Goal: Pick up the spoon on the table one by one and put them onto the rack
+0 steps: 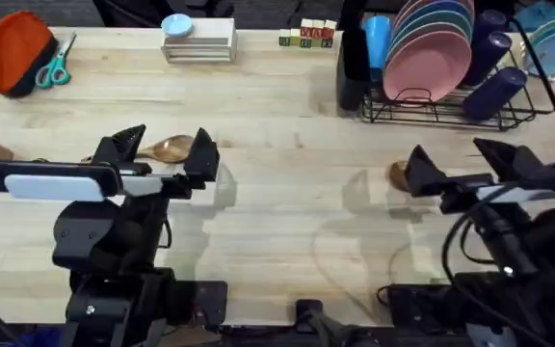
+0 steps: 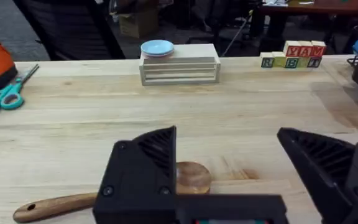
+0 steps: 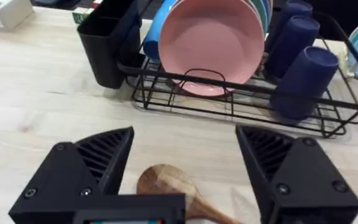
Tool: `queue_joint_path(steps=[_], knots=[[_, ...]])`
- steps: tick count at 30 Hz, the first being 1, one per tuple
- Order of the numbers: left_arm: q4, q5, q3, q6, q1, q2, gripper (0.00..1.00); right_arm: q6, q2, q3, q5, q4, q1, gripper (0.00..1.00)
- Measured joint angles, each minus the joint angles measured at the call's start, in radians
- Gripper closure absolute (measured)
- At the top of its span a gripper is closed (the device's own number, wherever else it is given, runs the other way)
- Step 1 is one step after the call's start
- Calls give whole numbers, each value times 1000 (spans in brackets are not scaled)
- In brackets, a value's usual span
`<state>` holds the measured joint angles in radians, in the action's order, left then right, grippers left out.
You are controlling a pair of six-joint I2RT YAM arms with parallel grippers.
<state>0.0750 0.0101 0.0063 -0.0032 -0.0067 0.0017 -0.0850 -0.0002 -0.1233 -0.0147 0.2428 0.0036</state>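
Two wooden spoons lay on the desk: one spoon at the left, the other spoon at the right. One black rack stood there, one pair of scissors, and one stack of white boxes.

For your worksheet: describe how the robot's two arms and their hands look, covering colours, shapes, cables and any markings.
Both arms are black. Each hand has two black, wedge-shaped fingers with ribbed inner faces and small screws in their bases: the left hand and the right hand. A white bar lies across the left arm. Thin black cables loop along the right arm. No markings can be read.
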Motion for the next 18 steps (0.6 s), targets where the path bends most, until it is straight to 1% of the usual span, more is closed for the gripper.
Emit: queue_joint_path(steps=[5,6,8,13,14,18], knots=[[0,0,0,0,0,0,8,-55,37,-172,0,185,0,9],[0,0,0,0,0,0,8,-94,97,-285,-4,274,0,9],[0,0,0,0,0,0,8,-120,154,-355,-7,331,0,9],[0,0,0,0,0,0,8,-178,310,-488,-8,421,0,9],[0,0,0,0,0,0,8,-205,413,-556,-8,445,0,9],[0,0,0,0,0,0,8,-223,540,-631,-8,469,0,9]])
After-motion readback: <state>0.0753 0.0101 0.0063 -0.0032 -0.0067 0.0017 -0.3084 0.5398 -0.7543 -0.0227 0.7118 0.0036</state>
